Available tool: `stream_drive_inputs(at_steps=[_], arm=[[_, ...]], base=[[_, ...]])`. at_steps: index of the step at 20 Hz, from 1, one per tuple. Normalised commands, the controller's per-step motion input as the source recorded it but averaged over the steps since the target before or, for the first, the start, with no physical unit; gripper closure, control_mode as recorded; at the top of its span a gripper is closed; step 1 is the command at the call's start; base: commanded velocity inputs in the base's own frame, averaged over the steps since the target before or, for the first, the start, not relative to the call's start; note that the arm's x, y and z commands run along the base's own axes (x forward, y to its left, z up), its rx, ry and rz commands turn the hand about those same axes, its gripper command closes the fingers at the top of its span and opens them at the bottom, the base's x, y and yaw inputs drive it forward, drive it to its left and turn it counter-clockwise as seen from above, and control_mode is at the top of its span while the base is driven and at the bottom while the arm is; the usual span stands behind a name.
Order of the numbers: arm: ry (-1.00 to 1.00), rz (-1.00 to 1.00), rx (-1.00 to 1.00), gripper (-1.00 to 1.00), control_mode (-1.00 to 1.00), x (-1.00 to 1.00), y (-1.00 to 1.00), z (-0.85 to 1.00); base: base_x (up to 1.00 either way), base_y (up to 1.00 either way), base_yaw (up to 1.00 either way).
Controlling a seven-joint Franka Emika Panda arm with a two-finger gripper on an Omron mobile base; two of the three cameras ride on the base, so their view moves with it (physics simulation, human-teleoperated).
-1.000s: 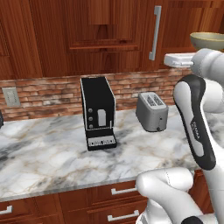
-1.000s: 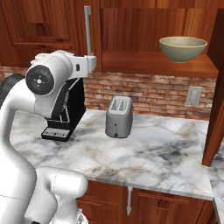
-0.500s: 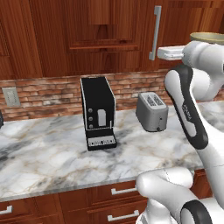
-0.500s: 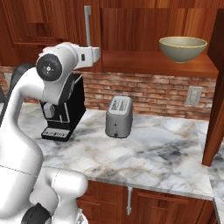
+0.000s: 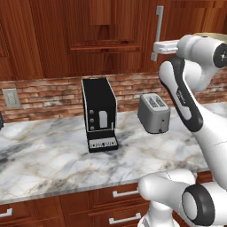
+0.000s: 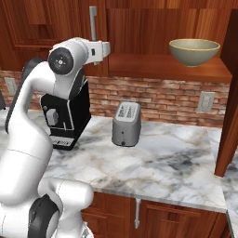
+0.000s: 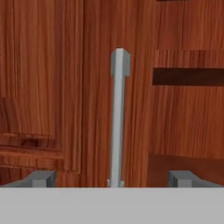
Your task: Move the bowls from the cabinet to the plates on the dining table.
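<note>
A tan-beige bowl point(image 6: 194, 51) stands on the shelf of the open cabinet point(image 6: 162, 69); its rim point(image 5: 208, 34) peeks past my arm in the left base view. My gripper point(image 7: 113, 179) is open, level with the lower end of a long silver bar handle point(image 7: 118, 118) on the closed cabinet door, left of the open shelf. The handle stands centred between my fingertips point(image 7: 41, 178), a little ahead of them. The hand point(image 6: 100, 49) is well left of the bowl. The plates and the dining table are out of view.
On the marble counter point(image 6: 158, 162) stand a black coffee machine point(image 5: 99, 115) and a silver toaster point(image 6: 125, 123), below the hand. The swung-out cabinet door point(image 6: 230, 93) stands at the right. Brick wall with outlets point(image 6: 206, 102) behind; drawers point(image 5: 124, 193) below the counter.
The hand has risen and moved closer to the bar handle, with the arm stretching upward. The bowl has not moved and the jaws stayed wide.
</note>
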Motion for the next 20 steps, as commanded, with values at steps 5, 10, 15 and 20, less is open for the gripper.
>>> stream_drive_inputs(at_steps=[5,10,15,20], arm=[[0.0,0.0,-0.02,-1.0,-1.0,0.44,0.0,0.06],[0.0,0.0,-0.01,-1.0,-1.0,0.44,0.0,0.06],[0.0,-0.01,0.0,-1.0,-1.0,0.43,0.0,0.04],[0.0,-0.01,0.0,-1.0,-1.0,0.46,0.0,0.01]], base=[[0.0,0.0,0.0],[0.0,0.0,0.0],[0.0,0.0,0.0],[0.0,0.0,0.0]])
